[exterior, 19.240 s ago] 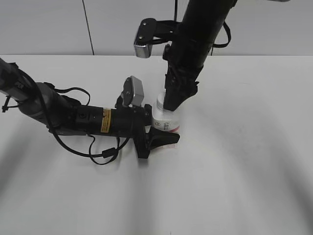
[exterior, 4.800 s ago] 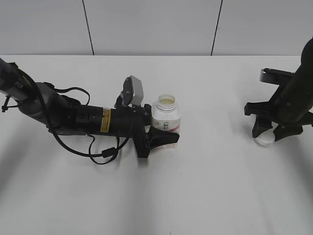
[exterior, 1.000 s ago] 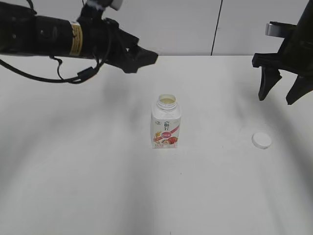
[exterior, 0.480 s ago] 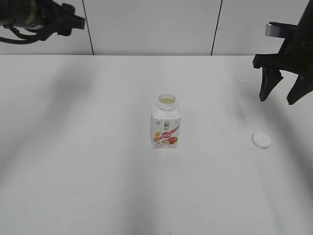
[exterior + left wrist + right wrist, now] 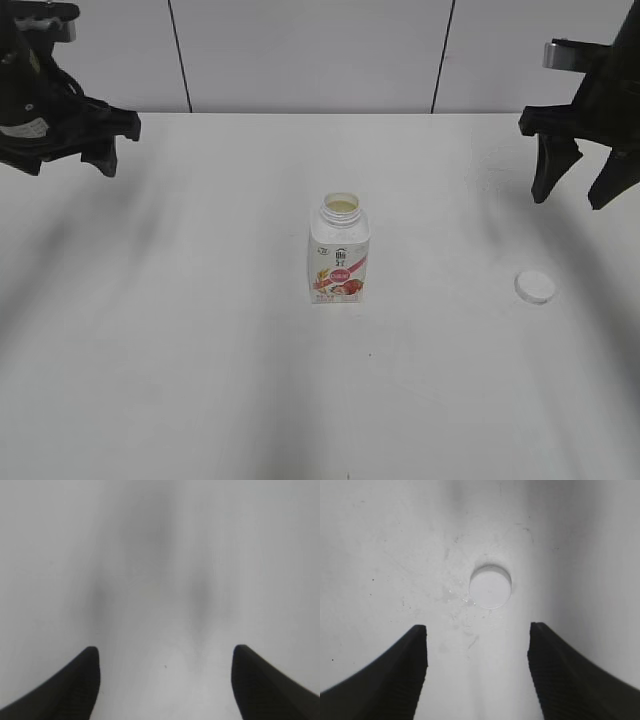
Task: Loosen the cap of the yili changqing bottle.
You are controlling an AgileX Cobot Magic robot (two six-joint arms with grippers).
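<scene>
The white bottle (image 5: 339, 253) with a pink-red fruit label stands upright mid-table, its neck open and capless. The round white cap (image 5: 535, 287) lies flat on the table at the right; it also shows in the right wrist view (image 5: 490, 586). My right gripper (image 5: 575, 188) hangs open and empty above and behind the cap; in its wrist view (image 5: 477, 635) the cap lies ahead of the fingertips. My left gripper (image 5: 75, 160) is raised at the far left, open and empty, well away from the bottle; its wrist view (image 5: 165, 660) shows only bare table.
The white table (image 5: 200, 380) runs back to a grey panelled wall (image 5: 300, 50). Faint smudges mark the surface near the cap (image 5: 450, 592).
My left arm has let go of the bottle, swung up and away to the far left and turned its gripper downward. The right gripper, bottle and cap have barely moved in the last second.
</scene>
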